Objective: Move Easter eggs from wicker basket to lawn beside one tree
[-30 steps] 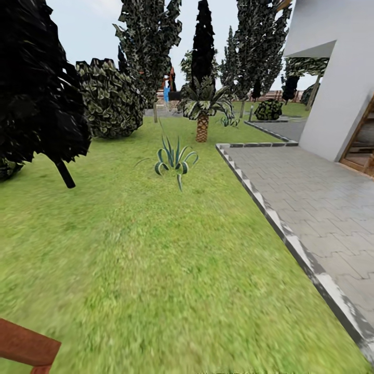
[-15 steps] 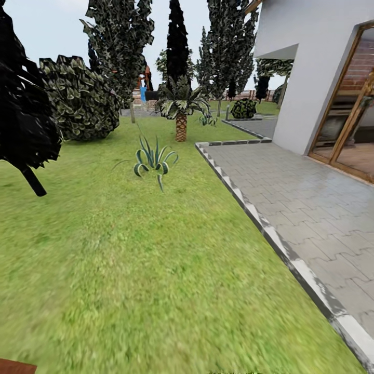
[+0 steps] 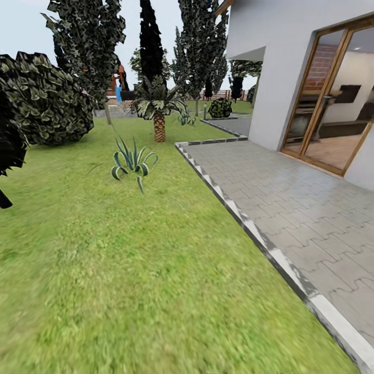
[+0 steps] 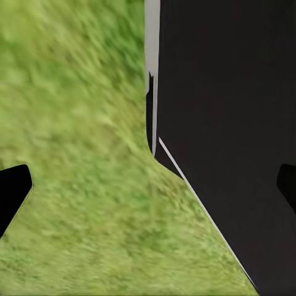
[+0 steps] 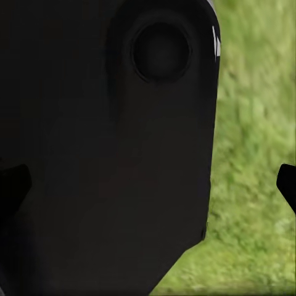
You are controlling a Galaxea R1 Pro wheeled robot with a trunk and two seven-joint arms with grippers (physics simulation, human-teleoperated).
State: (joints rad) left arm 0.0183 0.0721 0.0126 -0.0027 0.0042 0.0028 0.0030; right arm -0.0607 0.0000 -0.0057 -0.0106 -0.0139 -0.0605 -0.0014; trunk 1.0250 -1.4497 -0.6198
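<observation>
Grass fills the lower left and middle of the head view: the lawn (image 3: 130, 270) runs from the bottom edge up to the far trees, mottled green and blurred in the foreground. A pale kerb (image 3: 249, 228) cuts diagonally from the middle of the frame to the lower right corner, and beyond it grey paving (image 3: 306, 202) covers the right side. A spiky agave-like plant (image 3: 130, 162) stands on the grass at left of centre. Above it, near the upper middle, a short palm (image 3: 158, 111) rises with a scaly brown trunk. A round leafy bush (image 3: 44, 101) sits at the upper left, and tall dark conifers (image 3: 197, 41) line the top. A white house wall (image 3: 291, 62) with a wood-framed glass door (image 3: 332, 98) takes the upper right. No eggs, basket or pale-trunked tree can be made out here.

In the left wrist view, the left gripper (image 4: 148, 188) has its dark fingertips (image 4: 12, 191) at the two side edges of the frame, spread wide with nothing between them. Blurred grass lies behind on the left half, a dark body part of the robot (image 4: 228, 123) on the right half.

In the right wrist view, the right gripper (image 5: 148, 188) is likewise spread, tips at both edges, empty. A large black robot part (image 5: 111, 142) covers the left and centre; grass shows along the right side.
</observation>
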